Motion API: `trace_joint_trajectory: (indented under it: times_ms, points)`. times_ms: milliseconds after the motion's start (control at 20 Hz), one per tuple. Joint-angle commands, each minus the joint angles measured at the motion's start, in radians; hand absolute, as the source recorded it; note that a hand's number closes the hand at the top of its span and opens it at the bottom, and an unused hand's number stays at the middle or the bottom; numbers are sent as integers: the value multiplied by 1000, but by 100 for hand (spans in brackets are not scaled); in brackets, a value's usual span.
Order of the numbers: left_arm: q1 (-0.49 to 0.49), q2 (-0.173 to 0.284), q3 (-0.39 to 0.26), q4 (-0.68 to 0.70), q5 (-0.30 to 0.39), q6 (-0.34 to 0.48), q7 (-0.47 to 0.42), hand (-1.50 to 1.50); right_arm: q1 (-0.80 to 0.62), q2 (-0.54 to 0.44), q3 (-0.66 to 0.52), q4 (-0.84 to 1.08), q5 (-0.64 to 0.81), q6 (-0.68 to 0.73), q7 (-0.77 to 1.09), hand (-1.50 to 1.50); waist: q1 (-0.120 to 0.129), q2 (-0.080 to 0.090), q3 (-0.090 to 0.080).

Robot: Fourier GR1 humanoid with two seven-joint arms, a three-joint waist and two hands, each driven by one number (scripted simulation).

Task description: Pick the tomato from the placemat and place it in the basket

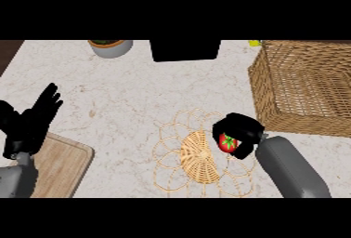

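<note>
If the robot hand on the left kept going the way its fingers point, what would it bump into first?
Probably nothing close. The left robot hand points up and slightly right across bare counter. Much farther along sits the plant pot, though the hand might pass above it.

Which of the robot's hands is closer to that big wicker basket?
The right. The right hand, curled round the tomato, sits just left of the basket. The left hand rests open at the far left edge.

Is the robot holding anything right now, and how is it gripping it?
Yes: the right hand holds the tomato, fingers curled over its top and sides. The left hand holds nothing.
</note>
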Motion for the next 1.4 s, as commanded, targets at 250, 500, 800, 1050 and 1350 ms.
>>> trace_joint_trajectory:
  times_ms: [250,500,800,1050,1350]
  points:
    - [61,20,35,-32,12,5,7,0,433,117,-112,-215,-175,-89,203,150,-60,4,9]
    - [77,18,48,-18,13,8,-16,0,582,162,-122,-523,-303,-93,146,150,-65,4,7]
    - [97,0,23,-43,6,-2,-28,0,756,133,-153,-952,-358,-89,300,150,-39,14,6]
    - [95,-1,16,-59,-5,6,-24,0,927,97,-163,-1329,-373,-45,481,150,-29,20,6]
    - [-4,-19,-19,-32,-21,5,-12,0,977,107,-162,-1774,-348,54,864,150,32,42,8]
